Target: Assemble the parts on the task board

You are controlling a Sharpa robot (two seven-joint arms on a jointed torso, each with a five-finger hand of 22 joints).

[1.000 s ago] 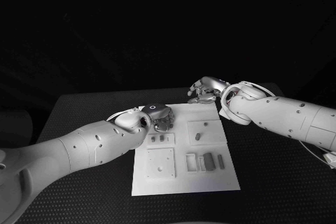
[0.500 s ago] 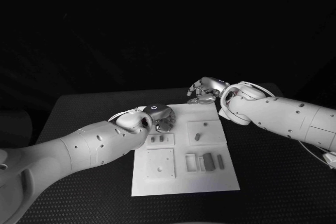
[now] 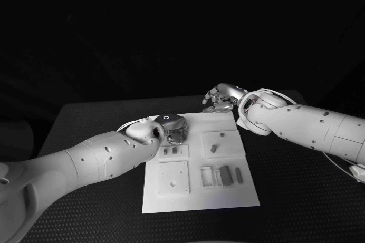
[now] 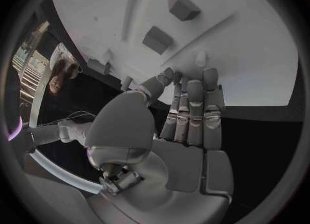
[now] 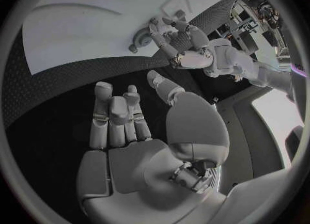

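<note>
The white board (image 3: 199,164) lies flat at the middle of the black surface (image 3: 91,122). Small parts (image 3: 226,173) sit in recesses on its near right area; two more parts lie in the far right panel, and two short parts (image 3: 171,150) stand on the left side. The left robot hand (image 3: 172,128) is down at the board's far left corner, fingers straight and close together, nothing in them. The right robot hand (image 3: 220,99) sits just beyond the board's far edge, fingers loosely curled, holding nothing as far as visible.
</note>
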